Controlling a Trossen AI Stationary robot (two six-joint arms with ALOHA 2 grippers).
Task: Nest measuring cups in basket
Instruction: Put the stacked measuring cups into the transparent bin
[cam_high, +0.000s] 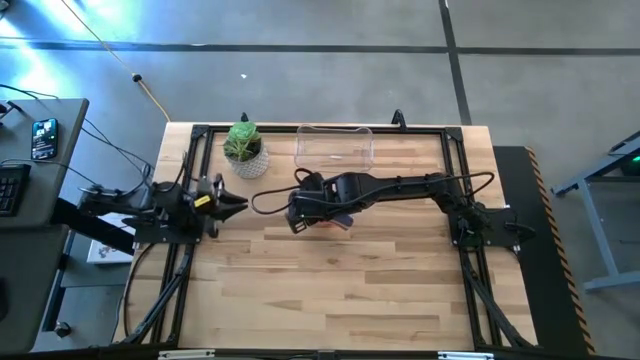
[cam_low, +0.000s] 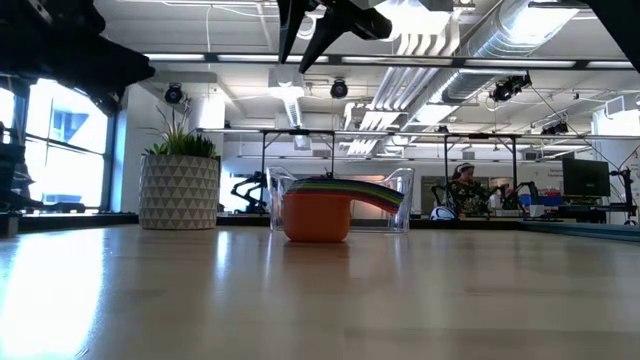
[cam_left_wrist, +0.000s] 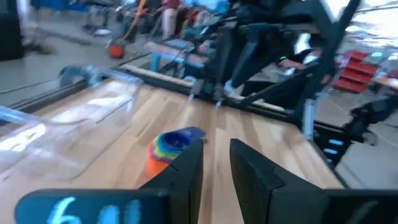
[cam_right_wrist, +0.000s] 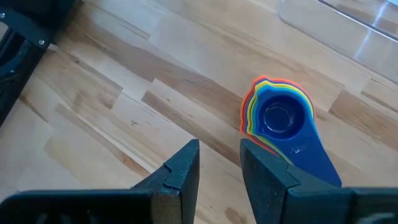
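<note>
The measuring cups sit nested in one stack, blue innermost and orange outermost, with the handles fanned to one side. The orange cup's base rests on the wooden table, on the near side of the clear basket and outside it. My right gripper hangs open above the stack, slanting down, with nothing between its fingers; in the high view the right arm hides most of the stack. My left gripper is drawn back at the table's left edge. It is level and open, and it points across at the stack.
A white patterned pot with a green plant stands at the far left, beside the basket. A black frame runs around the table's edges. Bare wood stretches over the near half of the table.
</note>
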